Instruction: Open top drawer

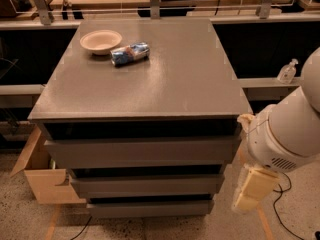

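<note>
Nearest the lens, low at the right, the gripper hangs cream-coloured beneath the white arm, pointing down at the floor. It seems to carry nothing, though whether it stands open or closed I cannot tell. Just to its left and a little higher lies the top drawer, its plain grey front shut, with two narrower drawers beneath it. The approach is the step in hand, with no contact made yet. Next, I judge, the gripper must swing left and turn toward the front's upper lip, since no handle offers itself. Farther off, up and to the left, a bowl and a blue and silver can sit on the cabinet top.
</note>
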`<state>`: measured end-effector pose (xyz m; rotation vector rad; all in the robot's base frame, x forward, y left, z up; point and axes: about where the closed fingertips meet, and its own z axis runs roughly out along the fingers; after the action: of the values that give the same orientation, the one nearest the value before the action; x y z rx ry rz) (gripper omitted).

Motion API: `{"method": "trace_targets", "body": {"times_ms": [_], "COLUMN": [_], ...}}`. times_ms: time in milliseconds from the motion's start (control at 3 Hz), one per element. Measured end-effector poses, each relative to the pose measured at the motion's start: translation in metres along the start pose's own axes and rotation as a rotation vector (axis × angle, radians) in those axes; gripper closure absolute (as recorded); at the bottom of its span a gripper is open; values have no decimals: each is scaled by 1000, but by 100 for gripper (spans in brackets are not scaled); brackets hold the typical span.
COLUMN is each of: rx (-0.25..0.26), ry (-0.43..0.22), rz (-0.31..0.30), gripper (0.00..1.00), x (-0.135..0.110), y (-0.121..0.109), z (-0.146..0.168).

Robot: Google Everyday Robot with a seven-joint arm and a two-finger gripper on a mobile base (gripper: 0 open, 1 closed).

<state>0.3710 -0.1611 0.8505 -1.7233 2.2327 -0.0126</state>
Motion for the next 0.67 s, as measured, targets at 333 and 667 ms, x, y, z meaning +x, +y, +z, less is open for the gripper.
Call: {"method": "trace_targets", "body": {"times_ms": [333,667], "rx": [0,-28], "ry": [0,12], "rz": [0,-38], "gripper": [0,0], "x": [0,-10], "y": [0,10], "z": [0,22]}}
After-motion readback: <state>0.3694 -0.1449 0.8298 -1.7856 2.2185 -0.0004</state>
